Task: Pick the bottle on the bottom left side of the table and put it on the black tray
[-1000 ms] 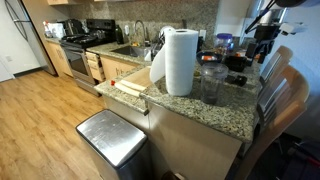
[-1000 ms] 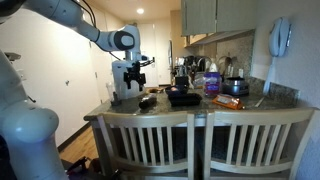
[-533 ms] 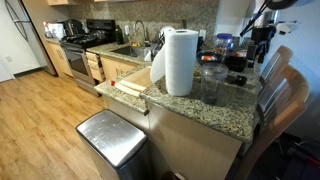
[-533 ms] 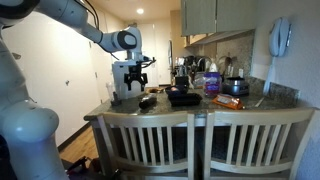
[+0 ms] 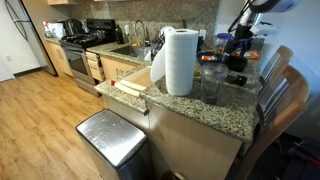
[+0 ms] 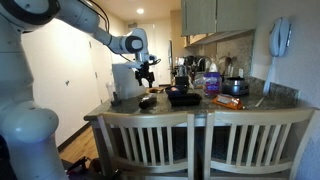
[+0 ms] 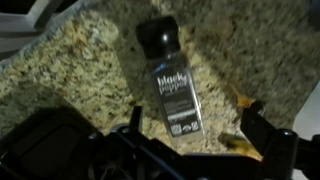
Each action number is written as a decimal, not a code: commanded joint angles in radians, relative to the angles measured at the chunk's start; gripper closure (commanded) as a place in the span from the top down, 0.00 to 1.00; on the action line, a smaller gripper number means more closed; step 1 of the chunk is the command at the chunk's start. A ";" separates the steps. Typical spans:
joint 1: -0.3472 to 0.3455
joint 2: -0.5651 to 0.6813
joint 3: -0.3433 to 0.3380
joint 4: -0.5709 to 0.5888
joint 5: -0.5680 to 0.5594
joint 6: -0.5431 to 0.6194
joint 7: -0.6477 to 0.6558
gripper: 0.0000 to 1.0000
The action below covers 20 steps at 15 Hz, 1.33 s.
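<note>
**Lining up over the pepper bottle**

The gripper (image 7: 190, 114) hovers above the black pepper bottle (image 7: 172, 85), jaws spread wide and empty. The bottle sits on the granite table (image 7: 70, 60), framed between the jaws but untouched. I'd call this the approach — no grasp made yet. Next should come a straight descent and a squeeze across the bottle's body, then a carry to the black tray (image 6: 183, 98), which sits nearby on the same counter in an exterior view.
</note>
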 commanded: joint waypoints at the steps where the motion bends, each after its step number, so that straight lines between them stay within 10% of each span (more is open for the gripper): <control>1: -0.021 0.045 0.018 0.030 -0.001 0.039 0.023 1.00; 5: -0.025 0.112 0.017 0.080 -0.002 0.064 0.045 1.00; 10: -0.057 0.151 0.014 0.090 -0.027 -0.103 -0.274 1.00; 20: -0.038 0.155 0.032 0.083 -0.063 -0.107 -0.252 1.00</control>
